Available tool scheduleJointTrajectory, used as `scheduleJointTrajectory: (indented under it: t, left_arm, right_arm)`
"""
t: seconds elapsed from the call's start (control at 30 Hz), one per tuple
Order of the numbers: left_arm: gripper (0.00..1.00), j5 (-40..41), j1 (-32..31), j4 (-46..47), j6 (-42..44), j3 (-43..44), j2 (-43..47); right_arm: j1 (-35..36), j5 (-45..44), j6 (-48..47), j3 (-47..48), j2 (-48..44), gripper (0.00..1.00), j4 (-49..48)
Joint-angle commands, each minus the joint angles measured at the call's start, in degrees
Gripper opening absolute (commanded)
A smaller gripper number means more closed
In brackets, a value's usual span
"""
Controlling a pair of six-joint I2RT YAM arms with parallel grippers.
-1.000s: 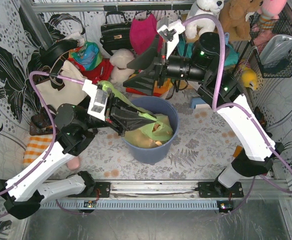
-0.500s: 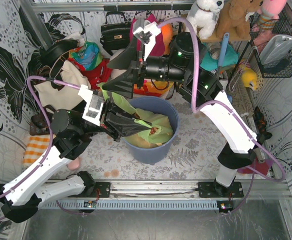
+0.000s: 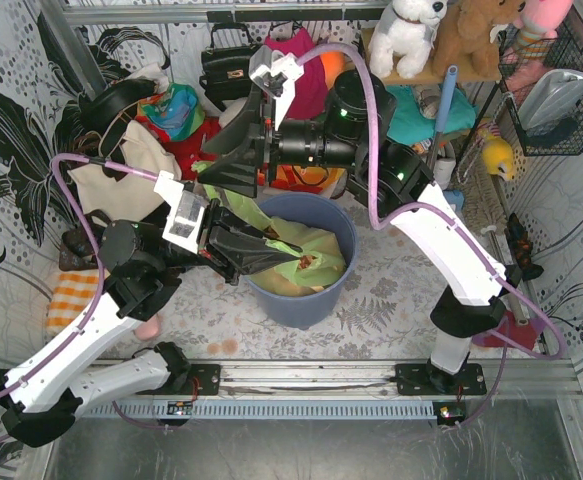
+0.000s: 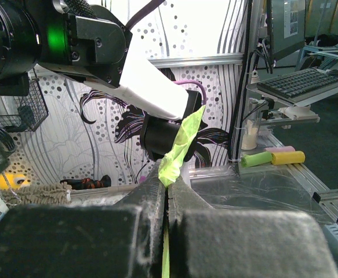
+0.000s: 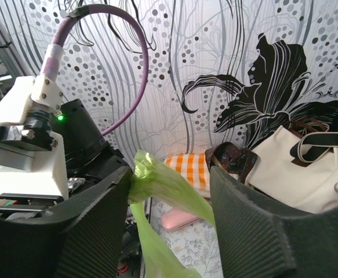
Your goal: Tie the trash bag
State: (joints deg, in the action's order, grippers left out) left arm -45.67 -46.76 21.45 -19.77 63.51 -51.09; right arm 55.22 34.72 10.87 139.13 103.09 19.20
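The left tool is pinched tight on a thin green strip of the trash bag, and the strip sticks up past its tips. The rest of the bag sits in the round blue bin on the counter, with brown paper showing through it. Farther back, the right tool is spread wide with another twisted bit of the green bag between its two sides, and a cream tote bag lies behind it.
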Motion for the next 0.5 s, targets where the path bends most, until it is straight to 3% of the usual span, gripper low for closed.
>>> scheduleJointTrajectory:
  t: [0.0, 0.2, 0.47]
  left_arm:
    - [0.06, 0.23, 0.36, 2.87, -0.80, -0.23, 0.88]
    - [0.05, 0.57, 0.36, 3.16, -0.98, -0.55, 1.12]
    - [0.05, 3.29, 0.36, 3.81, -0.50, -0.57, 1.19]
  right_arm:
    - [0.71, 1.29, -1.17, -0.05, -0.47, 0.51, -1.97]
    - [0.85, 0.90, -0.92, -0.31, -0.61, 0.20, -3.00]
    - [0.85, -1.55, -0.32, -0.33, -1.58, 0.03, -4.26]
